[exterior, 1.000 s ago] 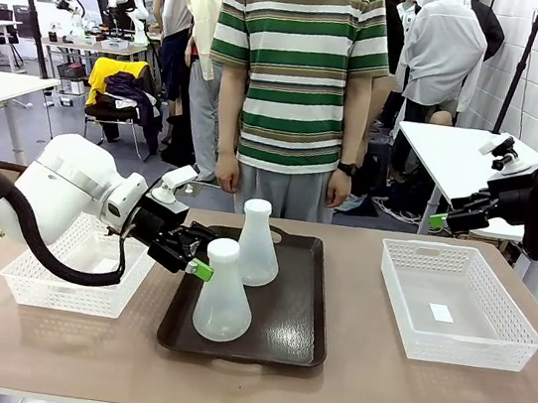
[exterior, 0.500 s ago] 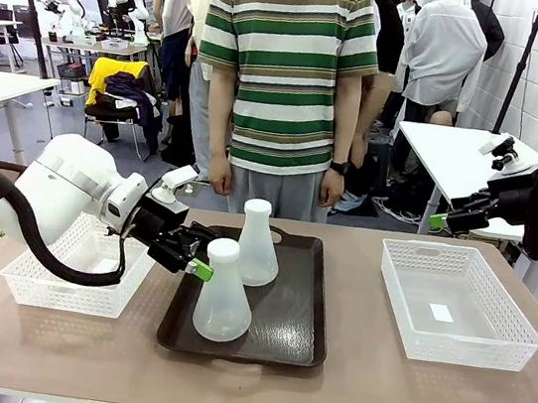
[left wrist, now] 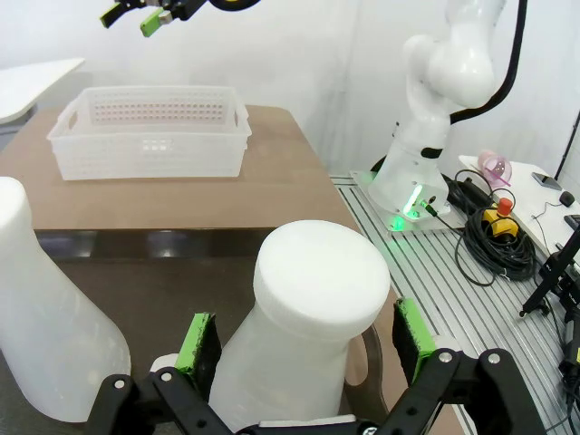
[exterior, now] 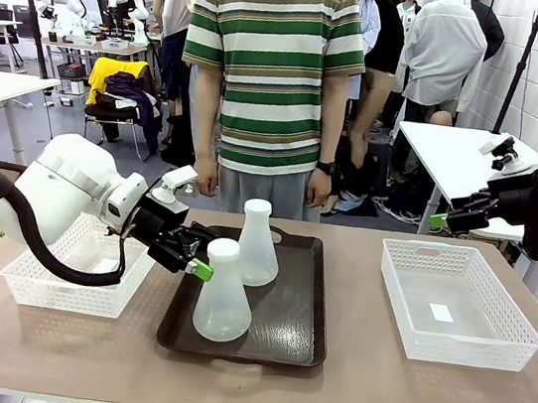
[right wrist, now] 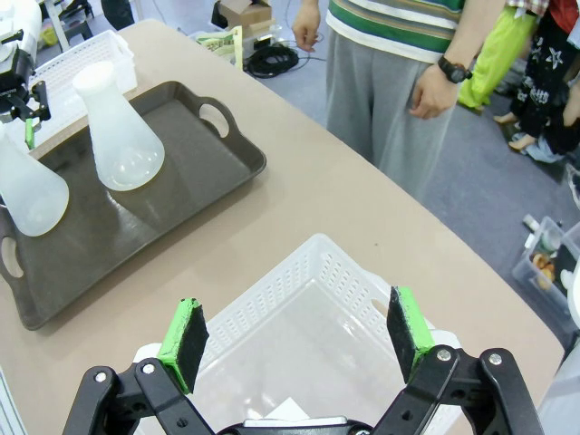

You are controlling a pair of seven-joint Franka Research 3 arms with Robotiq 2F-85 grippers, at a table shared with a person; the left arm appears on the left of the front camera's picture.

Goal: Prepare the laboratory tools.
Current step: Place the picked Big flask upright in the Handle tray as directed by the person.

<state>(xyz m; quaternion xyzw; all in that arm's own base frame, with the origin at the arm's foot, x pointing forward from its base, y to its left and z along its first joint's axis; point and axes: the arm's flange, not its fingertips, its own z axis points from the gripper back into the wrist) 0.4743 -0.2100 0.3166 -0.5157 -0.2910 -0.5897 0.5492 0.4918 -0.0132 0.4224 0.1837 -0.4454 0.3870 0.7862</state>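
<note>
Two frosted-white conical flasks stand upright on a dark brown tray (exterior: 288,315). The near flask (exterior: 224,295) has its neck (left wrist: 317,299) between the green pads (left wrist: 198,344) of my left gripper (exterior: 196,255). The jaws are open, with a gap on each side of the neck. The far flask (exterior: 257,245) stands just behind it, at the left edge of the left wrist view (left wrist: 45,335). My right gripper (exterior: 439,220) hangs open in the air at the far right, above a white basket (right wrist: 299,299), holding nothing.
A white mesh basket (exterior: 77,280) sits left of the tray, under my left arm. Another basket (exterior: 450,342) sits at the right. A person in a striped shirt (exterior: 267,71) stands at the far edge, hands hanging down. The table's front strip is bare.
The person has shifted a little to the left. Neither arm nor either flask has moved.
</note>
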